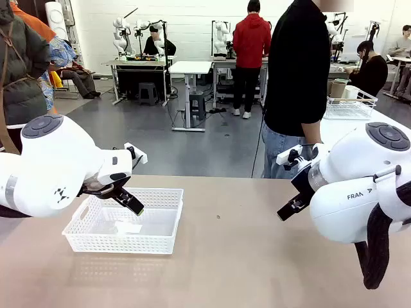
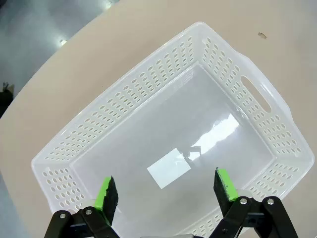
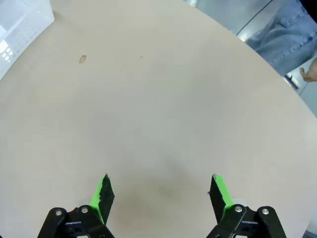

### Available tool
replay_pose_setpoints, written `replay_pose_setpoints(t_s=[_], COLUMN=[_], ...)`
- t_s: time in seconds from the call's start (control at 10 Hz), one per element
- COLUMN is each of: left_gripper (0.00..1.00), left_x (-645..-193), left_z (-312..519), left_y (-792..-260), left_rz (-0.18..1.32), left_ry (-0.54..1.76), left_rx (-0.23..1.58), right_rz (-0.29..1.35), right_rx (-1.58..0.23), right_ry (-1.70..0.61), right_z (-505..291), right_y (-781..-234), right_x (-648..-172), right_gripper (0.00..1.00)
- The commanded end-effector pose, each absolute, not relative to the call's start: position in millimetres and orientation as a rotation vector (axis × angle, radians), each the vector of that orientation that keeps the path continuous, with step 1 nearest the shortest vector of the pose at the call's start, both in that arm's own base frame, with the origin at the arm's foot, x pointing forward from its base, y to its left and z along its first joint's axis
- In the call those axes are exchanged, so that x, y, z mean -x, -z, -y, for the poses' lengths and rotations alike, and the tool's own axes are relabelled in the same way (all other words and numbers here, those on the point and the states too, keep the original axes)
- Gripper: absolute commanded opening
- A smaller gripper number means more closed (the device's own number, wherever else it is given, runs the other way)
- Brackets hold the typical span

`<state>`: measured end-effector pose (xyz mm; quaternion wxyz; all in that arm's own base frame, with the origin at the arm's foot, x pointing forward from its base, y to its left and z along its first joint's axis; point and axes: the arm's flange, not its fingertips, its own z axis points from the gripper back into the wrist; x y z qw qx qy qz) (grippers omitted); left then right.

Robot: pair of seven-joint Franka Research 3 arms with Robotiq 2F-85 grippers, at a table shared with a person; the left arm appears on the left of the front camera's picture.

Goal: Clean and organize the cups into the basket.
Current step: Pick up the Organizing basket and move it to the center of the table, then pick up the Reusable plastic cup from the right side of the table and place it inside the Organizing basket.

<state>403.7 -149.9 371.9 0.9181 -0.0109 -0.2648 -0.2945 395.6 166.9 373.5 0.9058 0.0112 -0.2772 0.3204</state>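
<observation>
The shallow rectangular white plastic basket (image 1: 115,242) with lattice sides and handle cut-outs sits on the left half of the tan table (image 1: 244,256), towards the far edge, and holds nothing but a white label (image 2: 168,168) stuck flat to its floor. My left gripper (image 2: 166,187) hovers directly over it with its green-padded fingers (image 2: 106,193) spread wide and nothing between them. My right gripper (image 3: 161,186), just as wide apart and just as empty, hangs over bare tabletop on the right, well apart from the basket, whose corner (image 3: 20,25) shows at the top left of that wrist view. A person in a black top and jeans (image 1: 298,70) stands at the far edge, right of centre. Beyond, on another table at the far right, tan and pale shapes (image 1: 337,86) stand beside a thin-wire white basket (image 1: 350,106), too small to tell whether they are the cups. I judge the job barely begun, with no cup stowed. The next move calls for a cup within my reach, perhaps handed over, then a firm grip on its tapered wall and a clear lowering path into the basket.
</observation>
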Motion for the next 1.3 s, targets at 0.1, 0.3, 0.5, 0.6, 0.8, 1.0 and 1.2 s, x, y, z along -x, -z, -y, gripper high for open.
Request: replay_pose_setpoints(t_s=[0.1,0.3,0.5,0.6,0.8,1.0,1.2], left_gripper=[1.0,1.0,1.0,1.0,1.0,1.0,1.0], left_x=[-404.2,-403.7,-403.7,-403.7,-403.7,-403.7,-403.7], left_z=[149.0,149.9,149.9,149.9,149.9,149.9,149.9], left_y=[-372.6,-371.9,-371.9,-371.9,-371.9,-371.9,-371.9], left_rz=[0.549,0.545,0.545,0.545,0.545,0.545,0.545], left_ry=[0.605,0.605,0.605,0.605,0.605,0.605,0.605], left_rx=[0.025,0.023,0.023,0.023,0.023,0.023,0.023], right_rz=[0.573,0.573,0.573,0.573,0.573,0.573,0.573], right_rx=[-0.023,-0.023,-0.023,-0.023,-0.023,-0.023,-0.023], right_ry=[-0.662,-0.662,-0.662,-0.662,-0.662,-0.662,-0.662], right_z=[-166.9,-166.9,-166.9,-166.9,-166.9,-166.9,-166.9], right_y=[-373.5,-373.5,-373.5,-373.5,-373.5,-373.5,-373.5], right_x=[-395.6,-395.6,-395.6,-395.6,-395.6,-395.6,-395.6], right_gripper=[1.0,1.0,1.0,1.0,1.0,1.0,1.0])
